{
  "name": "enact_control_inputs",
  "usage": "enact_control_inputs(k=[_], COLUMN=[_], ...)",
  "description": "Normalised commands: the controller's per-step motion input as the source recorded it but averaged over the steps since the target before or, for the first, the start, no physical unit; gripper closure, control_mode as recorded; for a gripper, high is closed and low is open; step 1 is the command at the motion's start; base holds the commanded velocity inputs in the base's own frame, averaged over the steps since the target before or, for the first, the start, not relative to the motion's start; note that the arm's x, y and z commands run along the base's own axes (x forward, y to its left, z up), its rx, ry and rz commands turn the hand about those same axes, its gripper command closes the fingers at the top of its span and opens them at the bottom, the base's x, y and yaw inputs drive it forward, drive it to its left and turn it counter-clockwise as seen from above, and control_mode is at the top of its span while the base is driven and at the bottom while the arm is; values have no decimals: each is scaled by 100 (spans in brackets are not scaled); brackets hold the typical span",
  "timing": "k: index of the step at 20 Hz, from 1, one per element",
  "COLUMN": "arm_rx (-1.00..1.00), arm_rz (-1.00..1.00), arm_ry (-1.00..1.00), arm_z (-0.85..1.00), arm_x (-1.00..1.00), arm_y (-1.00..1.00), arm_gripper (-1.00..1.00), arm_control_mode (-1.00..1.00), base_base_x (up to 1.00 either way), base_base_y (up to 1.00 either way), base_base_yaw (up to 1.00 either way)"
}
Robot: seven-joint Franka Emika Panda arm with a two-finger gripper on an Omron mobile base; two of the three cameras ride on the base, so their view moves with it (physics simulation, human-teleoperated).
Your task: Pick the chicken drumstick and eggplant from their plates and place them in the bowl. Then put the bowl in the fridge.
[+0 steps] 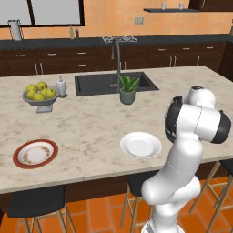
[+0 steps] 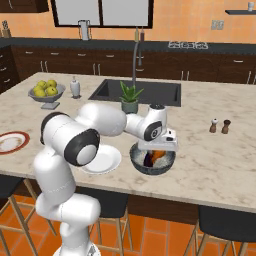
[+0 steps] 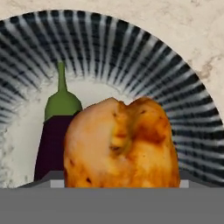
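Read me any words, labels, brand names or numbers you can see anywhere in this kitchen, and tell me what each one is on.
None: there is no readable text.
The soap dispenser, the salt and pepper shakers and the bottles by the window show no legible label.

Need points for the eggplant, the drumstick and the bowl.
eggplant [image 3: 50, 144]: hand view, on its dark purple body below the green cap.
chicken drumstick [image 3: 124, 140]: hand view, on the thick orange-brown meat.
bowl [image 3: 144, 48]: hand view, on the streaked inner wall near the rim.
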Motion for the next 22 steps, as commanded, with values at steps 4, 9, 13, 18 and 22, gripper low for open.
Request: enact_control_inputs(k=[4,9,13,18,22], arm_rx=[0,0,0,0,0], arm_rz=[0,0,0,0,0], arm_ry=[7,4,1,3,1], arm_z=[-41,-25,-2,0,20], arm_x=[2,11,13,-7,-25], arm_y=[0,0,0,1,7], arm_gripper=[100,-100,-100,-100,-100], arm_control_mode=[-100,-100,-100,-100,-100], base_base_x=[0,0,0,0,0], base_base_y=[0,0,0,0,0], base_base_yaw=[0,0,0,0,0])
